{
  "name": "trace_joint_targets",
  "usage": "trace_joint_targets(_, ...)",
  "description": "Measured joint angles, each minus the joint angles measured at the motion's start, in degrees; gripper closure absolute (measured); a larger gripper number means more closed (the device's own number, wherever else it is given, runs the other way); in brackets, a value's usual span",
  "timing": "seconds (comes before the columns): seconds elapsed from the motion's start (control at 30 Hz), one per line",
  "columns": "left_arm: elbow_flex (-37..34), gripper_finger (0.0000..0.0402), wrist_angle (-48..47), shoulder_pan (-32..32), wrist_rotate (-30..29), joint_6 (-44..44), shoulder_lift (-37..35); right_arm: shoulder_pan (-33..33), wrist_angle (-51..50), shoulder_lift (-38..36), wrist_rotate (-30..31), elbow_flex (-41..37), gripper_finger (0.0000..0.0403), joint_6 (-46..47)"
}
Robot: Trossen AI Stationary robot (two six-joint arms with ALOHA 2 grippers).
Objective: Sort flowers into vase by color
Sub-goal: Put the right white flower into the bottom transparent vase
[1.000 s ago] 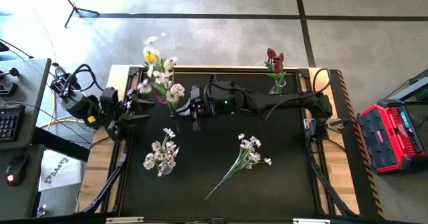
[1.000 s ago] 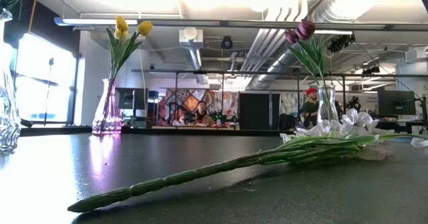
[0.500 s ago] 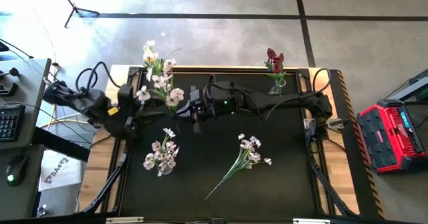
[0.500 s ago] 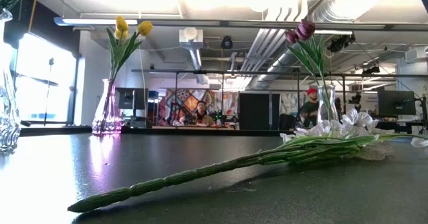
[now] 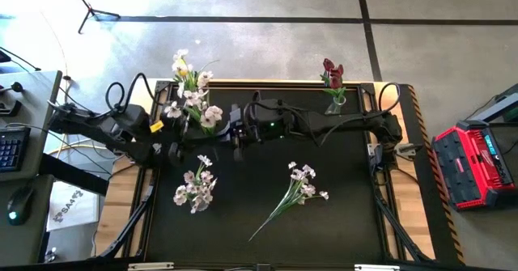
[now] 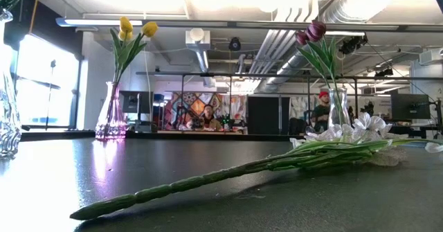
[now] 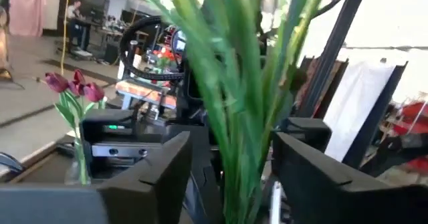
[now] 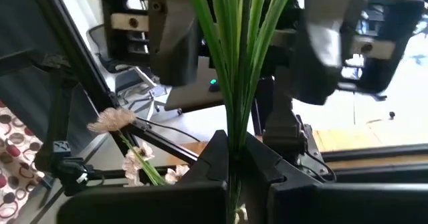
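Note:
A spray of small white-pinkish blossoms (image 5: 197,103) stands upright at the table's far left, and its lower end is hidden. My right gripper (image 5: 218,135) reaches across from the right and is shut on its green stems (image 7: 234,117). My left gripper (image 7: 231,150) is open, with one finger on each side of those stems, touching nothing. Another white spray (image 5: 295,188) lies flat on the table right of centre. A third white bunch (image 5: 194,188) is left of centre. Yellow tulips (image 6: 131,31) and dark red tulips (image 6: 311,32) stand in vases along the far edge. My right gripper (image 8: 231,154) pinches the spray's green stems (image 8: 231,124) between its two fingers. It comes level from the table's right side, with the fingers across the stems. The stems stand upright, rising above the fingers. Their lower end is hidden below the gripper.
A glass vase (image 6: 7,121) stands at the left edge of the low view. The red tulips' vase (image 5: 334,103) is in the far right corner. A red case (image 5: 473,166) sits on the floor to the right of the table. People sit in the room behind.
My left arm has dropped and reached toward the table's right. This has brought its gripper up to the stems that my right gripper holds. The blossom tops, blurred a second ago, have swayed and now stand still. My right arm has kept still.

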Motion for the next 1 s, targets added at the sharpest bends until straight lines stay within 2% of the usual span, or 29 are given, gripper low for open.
trace_joint_targets(0.2, -0.01, 0.0288, 0.67, 0.02, 4.60, 7.68, 1.21, 0.00, -2.47, 0.00, 0.99, -0.04, 0.0403, 0.84)
trace_joint_targets(0.3, 0.01, 0.0330, 0.93, 0.04, 7.03, 8.41, 2.22, 0.17, -2.66, 0.00, 1.13, -0.04, 0.0403, 0.56)
trace_joint_targets(0.47, 0.01, 0.0387, 0.96, 0.12, 7.06, 8.54, 2.56, 0.15, -2.63, -0.02, 1.32, -0.04, 0.0402, 0.40)
trace_joint_targets(0.77, 0.01, 0.0398, 0.57, 2.02, 7.74, 6.90, 1.94, 0.07, -2.98, -0.09, 3.21, -0.04, 0.0399, 0.82)
trace_joint_targets(1.0, 0.01, 0.0400, 0.65, 2.14, 6.75, 7.06, 1.84, 0.10, -3.19, -0.09, 7.47, -0.04, 0.0348, 1.30)
